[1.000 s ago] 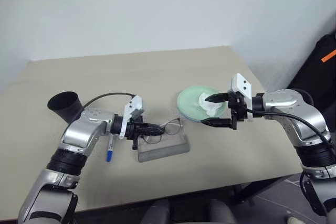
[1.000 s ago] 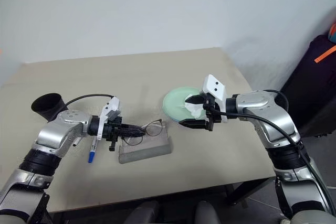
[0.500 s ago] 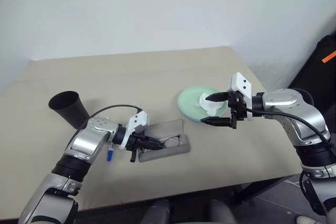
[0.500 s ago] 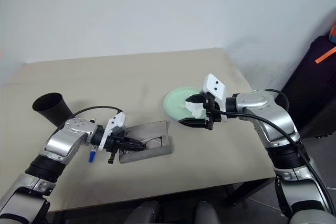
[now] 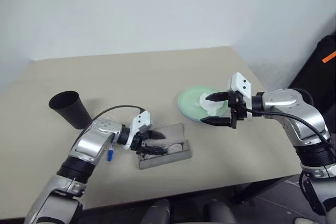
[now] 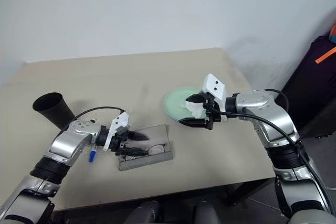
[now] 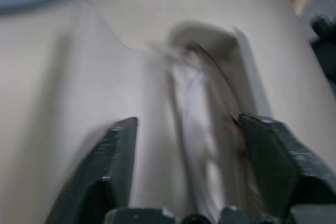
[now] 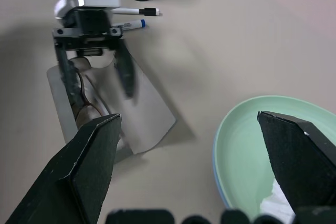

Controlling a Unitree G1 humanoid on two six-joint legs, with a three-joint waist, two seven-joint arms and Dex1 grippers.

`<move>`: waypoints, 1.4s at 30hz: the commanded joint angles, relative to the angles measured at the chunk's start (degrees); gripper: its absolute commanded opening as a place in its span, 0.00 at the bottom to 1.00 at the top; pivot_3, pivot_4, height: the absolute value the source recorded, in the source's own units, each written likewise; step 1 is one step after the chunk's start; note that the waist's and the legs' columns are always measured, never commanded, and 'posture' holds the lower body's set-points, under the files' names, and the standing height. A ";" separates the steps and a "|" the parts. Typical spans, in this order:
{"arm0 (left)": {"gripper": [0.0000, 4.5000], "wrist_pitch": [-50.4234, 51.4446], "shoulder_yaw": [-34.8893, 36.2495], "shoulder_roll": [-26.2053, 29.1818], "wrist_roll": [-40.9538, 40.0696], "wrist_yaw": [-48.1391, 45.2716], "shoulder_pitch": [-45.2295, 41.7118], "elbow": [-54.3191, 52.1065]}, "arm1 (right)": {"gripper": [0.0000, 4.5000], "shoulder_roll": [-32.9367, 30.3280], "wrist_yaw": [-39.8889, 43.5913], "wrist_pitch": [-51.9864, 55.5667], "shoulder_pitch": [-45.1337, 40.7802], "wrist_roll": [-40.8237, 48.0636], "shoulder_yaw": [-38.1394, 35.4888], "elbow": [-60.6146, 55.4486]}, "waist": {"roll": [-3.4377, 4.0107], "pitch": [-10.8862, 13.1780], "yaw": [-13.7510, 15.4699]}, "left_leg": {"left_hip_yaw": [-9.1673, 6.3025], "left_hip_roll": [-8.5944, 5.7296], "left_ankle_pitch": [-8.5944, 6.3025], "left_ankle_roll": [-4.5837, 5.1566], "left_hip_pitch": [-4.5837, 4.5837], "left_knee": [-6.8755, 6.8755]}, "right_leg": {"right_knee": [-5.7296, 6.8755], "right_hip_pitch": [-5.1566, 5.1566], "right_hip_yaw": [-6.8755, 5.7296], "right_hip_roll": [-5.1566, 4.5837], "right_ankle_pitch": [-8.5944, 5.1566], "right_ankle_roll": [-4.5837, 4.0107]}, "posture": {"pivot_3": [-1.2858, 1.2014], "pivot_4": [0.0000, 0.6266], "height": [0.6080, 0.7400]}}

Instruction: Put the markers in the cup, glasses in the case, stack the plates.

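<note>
The left gripper's (image 6: 130,144) fingers are spread over the open grey case (image 6: 157,153), the glasses (image 8: 83,109) lying inside. The right gripper's (image 5: 216,109) fingers gape above a white tissue (image 5: 210,106) on the stacked plates (image 5: 187,100). The cup (image 5: 70,108) and markers (image 8: 131,18) sit on the tabletop (image 5: 157,72). No writing is readable.

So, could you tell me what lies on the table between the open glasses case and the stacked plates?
Nothing: in the left eye view the stretch of table between the case and the plates is bare tabletop.
</note>
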 commanded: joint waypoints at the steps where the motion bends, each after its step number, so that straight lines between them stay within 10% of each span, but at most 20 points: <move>1: 0.70 4.75 7.69 -1.06 -5.76 3.41 -4.45 -2.70 | 1.00 -0.11 0.03 -0.81 -1.77 0.28 -0.70 -1.53 | 0.00 0.00 -0.04 | 0.00 0.00 0.00 0.00 0.00 0.00 | 0.00 0.00 0.00 0.00 0.00 0.00 | 0.52 0.00 0.68; 4: 0.70 8.94 11.01 -2.06 -8.86 6.29 -5.54 -4.95 | 1.00 -0.07 0.03 -0.75 -1.64 0.31 -0.65 -1.65 | 0.01 0.00 -0.10 | 0.02 0.00 0.00 0.00 0.01 0.00 | 0.00 -0.01 0.01 -0.01 0.00 0.01 | 0.52 0.00 0.68; 13: 0.01 2.64 8.15 -1.14 -0.25 13.03 -3.20 -1.22 | 1.00 0.10 0.39 -0.93 -2.21 0.24 -0.39 -1.38 | 0.01 -0.01 -0.06 | 0.04 -0.02 0.00 0.00 0.03 0.00 | -0.01 0.02 0.02 -0.01 0.01 0.02 | 0.52 0.00 0.68; 42: 0.00 1.04 -0.03 7.96 3.59 5.43 14.14 -19.23 | 1.00 -5.21 4.11 -0.18 0.41 1.77 -2.16 -4.64 | 0.04 -0.02 -0.04 | 0.05 0.09 -0.04 0.03 0.06 -0.03 | -0.04 0.02 0.06 -0.09 0.01 0.04 | 0.52 0.00 0.68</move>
